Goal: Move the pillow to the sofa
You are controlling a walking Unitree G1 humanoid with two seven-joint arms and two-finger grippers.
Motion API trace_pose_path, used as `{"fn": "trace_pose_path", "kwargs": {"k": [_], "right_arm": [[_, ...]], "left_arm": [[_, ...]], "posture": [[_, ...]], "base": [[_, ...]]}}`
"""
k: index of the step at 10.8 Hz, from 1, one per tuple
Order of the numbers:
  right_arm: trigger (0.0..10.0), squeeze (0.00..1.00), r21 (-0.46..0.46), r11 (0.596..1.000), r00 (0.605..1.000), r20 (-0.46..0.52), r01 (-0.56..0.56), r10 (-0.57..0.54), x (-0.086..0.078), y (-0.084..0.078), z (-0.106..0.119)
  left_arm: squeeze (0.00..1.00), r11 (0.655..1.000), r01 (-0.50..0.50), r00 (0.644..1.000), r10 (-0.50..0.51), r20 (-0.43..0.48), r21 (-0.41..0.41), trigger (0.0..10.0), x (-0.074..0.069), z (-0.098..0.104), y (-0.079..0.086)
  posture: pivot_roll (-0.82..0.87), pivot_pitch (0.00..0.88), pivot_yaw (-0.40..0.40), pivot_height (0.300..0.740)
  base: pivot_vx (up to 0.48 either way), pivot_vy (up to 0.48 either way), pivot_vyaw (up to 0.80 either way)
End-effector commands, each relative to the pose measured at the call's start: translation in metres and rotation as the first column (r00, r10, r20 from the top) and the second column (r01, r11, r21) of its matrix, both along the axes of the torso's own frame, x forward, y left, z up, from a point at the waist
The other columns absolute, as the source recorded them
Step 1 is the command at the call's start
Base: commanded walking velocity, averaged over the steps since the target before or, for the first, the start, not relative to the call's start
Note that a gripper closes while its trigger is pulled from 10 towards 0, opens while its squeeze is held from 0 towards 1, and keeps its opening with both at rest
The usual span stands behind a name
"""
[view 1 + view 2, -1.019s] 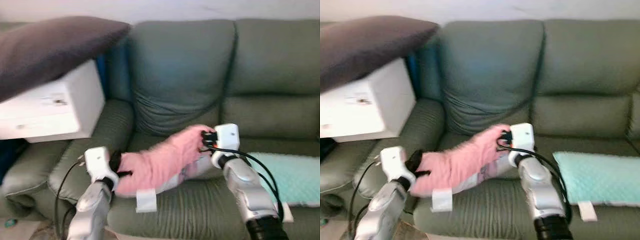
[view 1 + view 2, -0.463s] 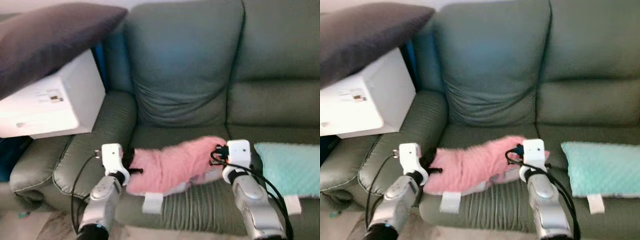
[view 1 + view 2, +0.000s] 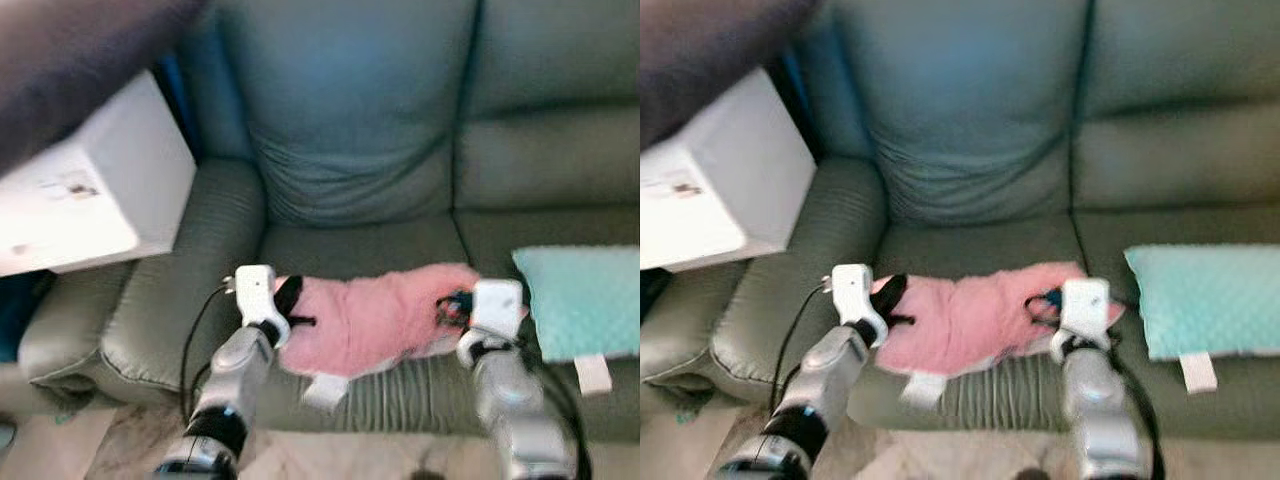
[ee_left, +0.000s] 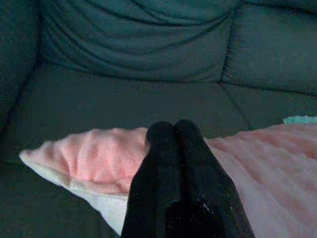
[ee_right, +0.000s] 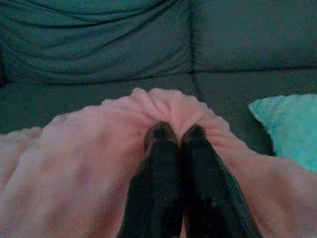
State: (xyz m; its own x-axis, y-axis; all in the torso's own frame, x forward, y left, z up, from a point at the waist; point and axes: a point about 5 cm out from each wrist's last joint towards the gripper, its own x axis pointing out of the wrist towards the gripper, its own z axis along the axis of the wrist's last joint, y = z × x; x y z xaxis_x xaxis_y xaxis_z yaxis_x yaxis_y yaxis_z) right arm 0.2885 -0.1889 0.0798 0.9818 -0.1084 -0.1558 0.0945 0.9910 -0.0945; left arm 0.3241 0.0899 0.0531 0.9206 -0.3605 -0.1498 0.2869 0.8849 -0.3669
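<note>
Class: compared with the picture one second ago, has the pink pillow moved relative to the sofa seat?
Yes. The pink pillow has come down from tilted above the sofa seat cushion to lying on it.

White box (image 3: 90, 190) (teal cushion (image 3: 583, 300) apart)

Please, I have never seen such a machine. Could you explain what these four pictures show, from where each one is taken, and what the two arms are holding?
This is a walking humanoid robot with two silver arms; each ends in a claw of two long black fingers. The two wide pictures come from a stereo camera on its head, looking down at a green sofa. The other two come from a small camera on each wrist, looking along that claw's fingers.

Both claws are shut on a pink pillow that lies across the front of the sofa seat: the left claw pinches its left end, the right claw its right end. In the right wrist view the fabric bunches around the fingertips.

Beside it on the seat lies a mint-green pillow. At the left, a white box rests over the armrest, with a dark pillow on top.
</note>
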Motion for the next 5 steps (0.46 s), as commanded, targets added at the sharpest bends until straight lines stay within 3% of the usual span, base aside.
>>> {"fn": "trace_pose_path", "kwargs": {"k": [1,2,4,5], "right_arm": [[10.0,0.0,0.011,1.0,1.0,0.018,0.005,-0.005,0.003,0.003,0.002],[10.0,0.0,0.003,1.0,0.999,0.029,0.012,-0.012,0.008,0.001,0.005],[10.0,0.0,-0.032,0.999,0.998,0.054,0.037,-0.035,0.033,-0.006,0.011],[10.0,0.0,-0.035,0.998,0.997,0.067,0.05,-0.047,0.04,-0.008,0.016]], "left_arm": [[0.0,1.0,-0.013,1.0,0.013,0.0,-0.002,10.0,0.002,0.0,0.003],[0.0,0.999,-0.031,1.0,0.031,-0.003,-0.017,10.0,0.006,0.002,0.002],[0.0,0.998,-0.052,0.999,0.052,-0.016,-0.022,10.0,0.017,0.01,-0.006],[0.24,0.998,-0.056,0.998,0.055,-0.013,-0.024,10.0,0.022,0.015,-0.008]], "posture": [[-0.33,0.255,0.185,0.74],[-0.34,0.269,0.183,0.74],[-0.32,0.292,0.176,0.74],[-0.32,0.299,0.179,0.74]], "base": [[0.0,0.0,0.0],[0.0,0.0,0.0],[0.0,0.0,0.0],[0.0,0.0,0.0]]}}
